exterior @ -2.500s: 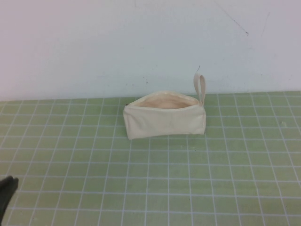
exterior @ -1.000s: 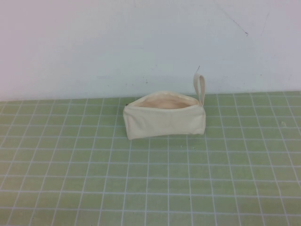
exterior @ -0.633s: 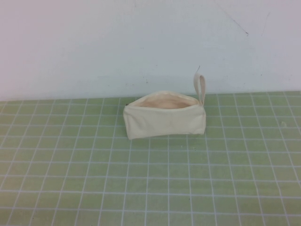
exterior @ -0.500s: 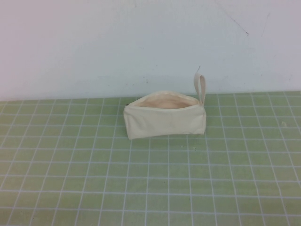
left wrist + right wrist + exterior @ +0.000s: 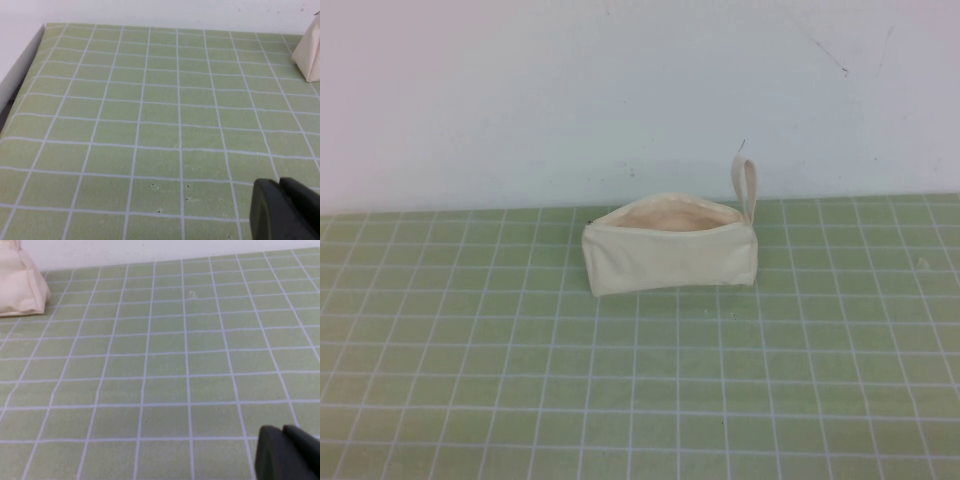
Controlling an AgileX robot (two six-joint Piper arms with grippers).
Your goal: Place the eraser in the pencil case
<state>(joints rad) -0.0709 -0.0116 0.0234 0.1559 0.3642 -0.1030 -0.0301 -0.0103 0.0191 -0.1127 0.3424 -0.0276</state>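
The cream-white pencil case (image 5: 670, 255) stands on the green grid mat near the back wall, its top open and its beige lining showing, its loop strap (image 5: 748, 188) upright at the right end. One end of it shows in the left wrist view (image 5: 311, 55) and in the right wrist view (image 5: 20, 287). The eraser is not in sight in any view. My left gripper (image 5: 281, 186) is shut and empty, low over the mat and well away from the case. My right gripper (image 5: 284, 431) is shut and empty, also far from the case. Neither gripper shows in the high view.
The green grid mat (image 5: 640, 380) covers the table up to the white wall (image 5: 620, 90). The mat's left edge and a white border (image 5: 20, 70) show in the left wrist view.
The left gripper's dark tip, at the lower left of the high view 2.5 s ago, has left that view. The pencil case has not moved.
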